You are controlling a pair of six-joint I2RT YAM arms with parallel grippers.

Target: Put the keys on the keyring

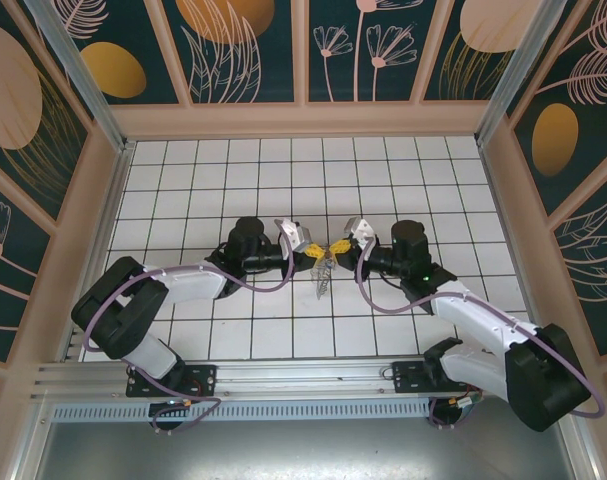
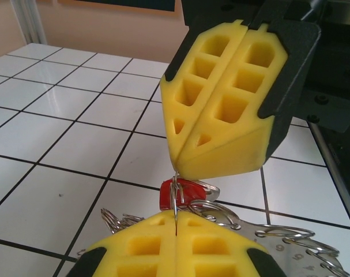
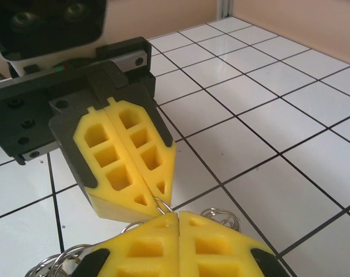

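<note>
left gripper (image 2: 176, 218) and right gripper (image 2: 177, 172) tip to tip, both clamped shut on the keyring (image 1: 323, 281) wire, red key (image 2: 191, 189) just behind the wire

1. The keyring (image 2: 290, 236) is silvery grey; the key (image 2: 183, 193) just beside it has a red head.
2. Above and below the keyring, the right gripper (image 2: 177, 170) and left gripper (image 2: 176, 218) have bright yellow pads (image 2: 221, 104) patterned with a grid of recesses; their holders are black.
3. Under the keyring, the floor (image 1: 383, 180) is white tile with dark grid lines.
4. Around the keyring, the walls (image 1: 253, 50) are dark teal with orange and peach ovals and pink line-drawn plants.
</note>
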